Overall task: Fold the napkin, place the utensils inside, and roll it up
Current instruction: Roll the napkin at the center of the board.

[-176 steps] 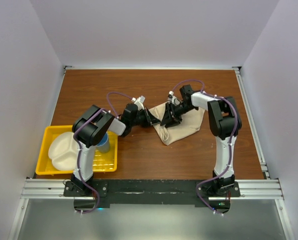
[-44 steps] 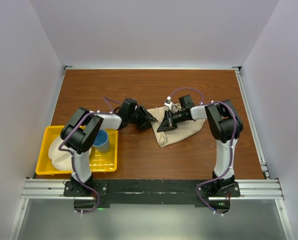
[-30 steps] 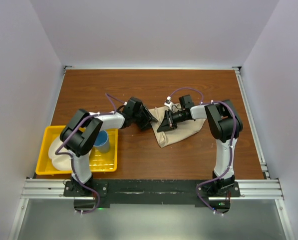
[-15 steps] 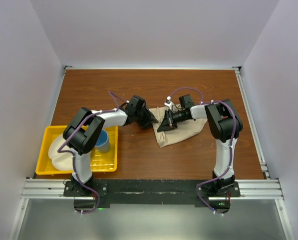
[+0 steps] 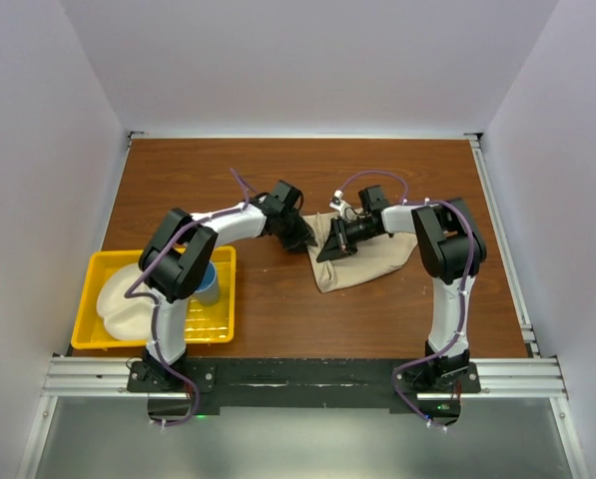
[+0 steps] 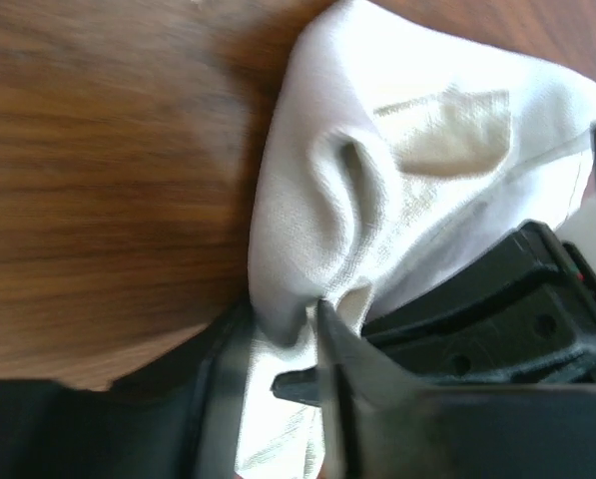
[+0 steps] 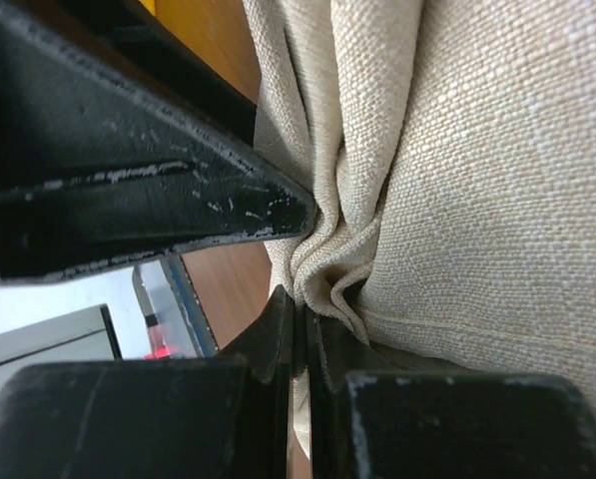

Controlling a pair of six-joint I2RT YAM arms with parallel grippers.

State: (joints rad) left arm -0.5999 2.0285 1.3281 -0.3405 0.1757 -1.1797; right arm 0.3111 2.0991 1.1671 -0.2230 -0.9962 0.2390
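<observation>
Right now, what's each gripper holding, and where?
Right gripper pinches the napkin by a bunched fold at its left edge. Left gripper straddles that edge; grip unclear.

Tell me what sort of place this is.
Probably a robotics lab test cell: the left arm and right arm bolted to a metal rail, plain white walls boxing in the wooden table.

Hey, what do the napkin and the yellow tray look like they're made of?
The napkin looks like woven cloth, perhaps linen or cotton, matte beige: a coarse weave and soft folds show. The yellow tray is probably moulded plastic, smooth and slightly shiny: even bright colour, thin raised rim.
</observation>
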